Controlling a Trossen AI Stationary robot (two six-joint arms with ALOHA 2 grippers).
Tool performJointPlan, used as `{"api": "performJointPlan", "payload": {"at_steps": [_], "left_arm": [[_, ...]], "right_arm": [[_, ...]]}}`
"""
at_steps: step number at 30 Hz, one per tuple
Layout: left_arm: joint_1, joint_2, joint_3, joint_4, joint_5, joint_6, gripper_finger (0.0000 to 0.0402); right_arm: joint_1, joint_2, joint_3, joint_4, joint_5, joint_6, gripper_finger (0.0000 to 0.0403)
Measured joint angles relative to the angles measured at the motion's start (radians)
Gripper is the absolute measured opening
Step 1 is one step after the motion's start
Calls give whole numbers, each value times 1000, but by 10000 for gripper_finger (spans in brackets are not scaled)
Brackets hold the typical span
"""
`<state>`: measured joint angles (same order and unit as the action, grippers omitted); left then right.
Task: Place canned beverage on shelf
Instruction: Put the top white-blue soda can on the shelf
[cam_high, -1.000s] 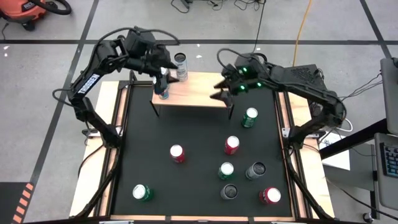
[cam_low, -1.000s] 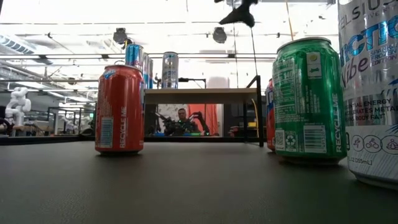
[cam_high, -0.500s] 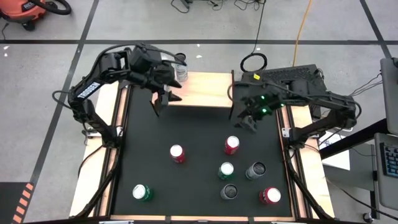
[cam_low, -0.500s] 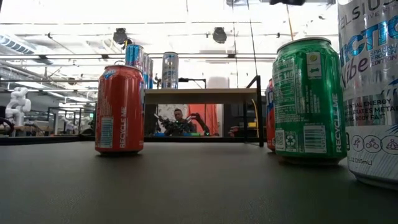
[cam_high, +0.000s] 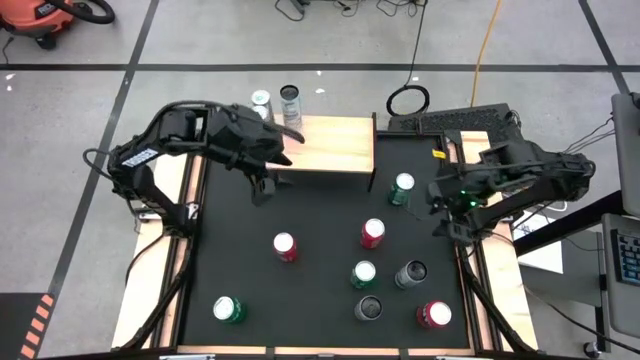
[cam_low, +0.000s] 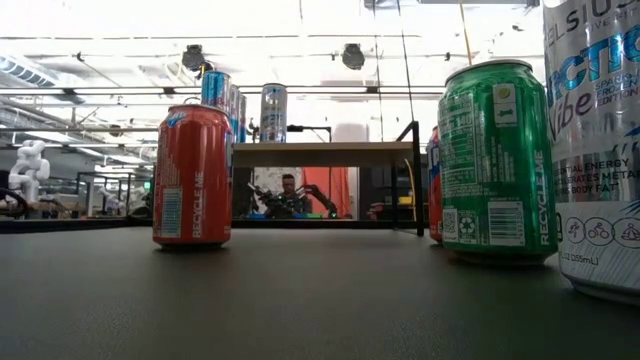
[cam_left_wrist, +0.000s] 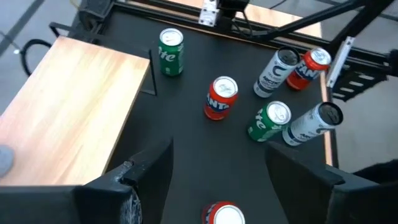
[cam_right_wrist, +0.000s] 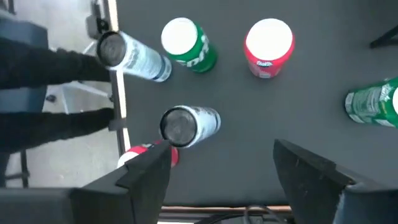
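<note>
I see cans: two slim silver ones (cam_high: 262, 100) (cam_high: 290, 97) on the far edge of the one shelf (cam_high: 330, 145), and eight on the table (cam_high: 310, 300) — three green (cam_high: 402, 187), three red (cam_high: 284, 246), two dark-topped silver (cam_high: 410, 272).

The shelf (cam_high: 325, 145) is pale wood at twelve o'clock on the black tabletop (cam_high: 240, 260). Red cans (cam_high: 285, 246), green cans (cam_high: 229, 310) and grey-silver cans (cam_high: 411, 273) dot it.
</note>
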<state>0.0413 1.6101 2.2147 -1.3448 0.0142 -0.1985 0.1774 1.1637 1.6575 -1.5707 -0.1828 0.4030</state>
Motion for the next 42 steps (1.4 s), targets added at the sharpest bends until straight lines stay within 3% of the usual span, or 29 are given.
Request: {"api": "performJointPlan", "payload": {"at_steps": [7, 12, 19, 29, 42], "left_arm": [[-80, 24, 1, -1, -164, -113, 254], [-104, 42, 0, -3, -206, -163, 254], [-131, 66, 0, 1, -210, -211, 254], [-167, 72, 0, -1, -210, -210, 254], [-207, 72, 0, 3, -211, -185, 254]], "right_arm": [[126, -11, -44, 14, 50, 36, 287], [187, 23, -88, 45, 127, 96, 328], [280, 81, -129, 152, 131, 130, 331], [377, 209, -129, 273, 132, 326, 355], [459, 270, -143, 243, 238, 451, 360]]}}
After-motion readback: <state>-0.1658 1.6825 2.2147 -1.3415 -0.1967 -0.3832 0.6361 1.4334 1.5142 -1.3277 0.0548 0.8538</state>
